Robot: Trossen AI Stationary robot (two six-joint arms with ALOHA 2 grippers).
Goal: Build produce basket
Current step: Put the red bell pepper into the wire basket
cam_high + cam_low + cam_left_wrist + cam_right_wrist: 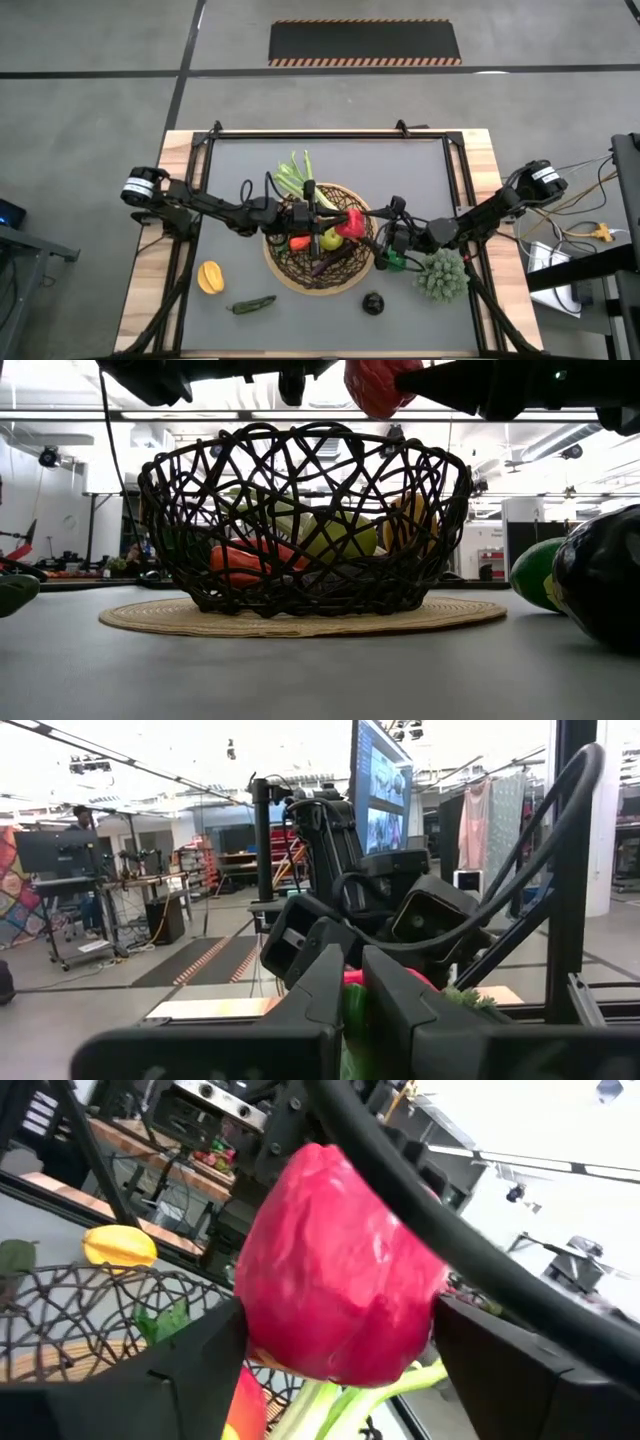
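The dark wicker basket [300, 268] [300, 510] stands mid-table on its tan round base. In it lie a leek [296, 177], a carrot [300, 242] and a yellow-green fruit [330, 239]. Over the basket's right half hangs a red pepper [350, 222] [335, 1270] with my right gripper [366, 228] [340, 1350] opening around it. My left gripper [322, 213] [352, 985] is shut just left of the pepper, over the basket. A green strip [354, 1020] shows in the slit between its fingers. My left gripper: I cannot tell whether it touches the pepper or the green strip in its slit. My right gripper is letting go of the red pepper's two broad sides [255, 1320] between its two fingers, coming level from the table's right. The pepper hangs clear above the basket's rim [400, 445].
On the table near the basket lie a yellow fruit [210, 277], a green chili [251, 305], a dark round eggplant [373, 303] [600, 585], a green lime [392, 262] [535, 575] and a spiky green plant [441, 276]. A black frame [330, 137] borders the mat.
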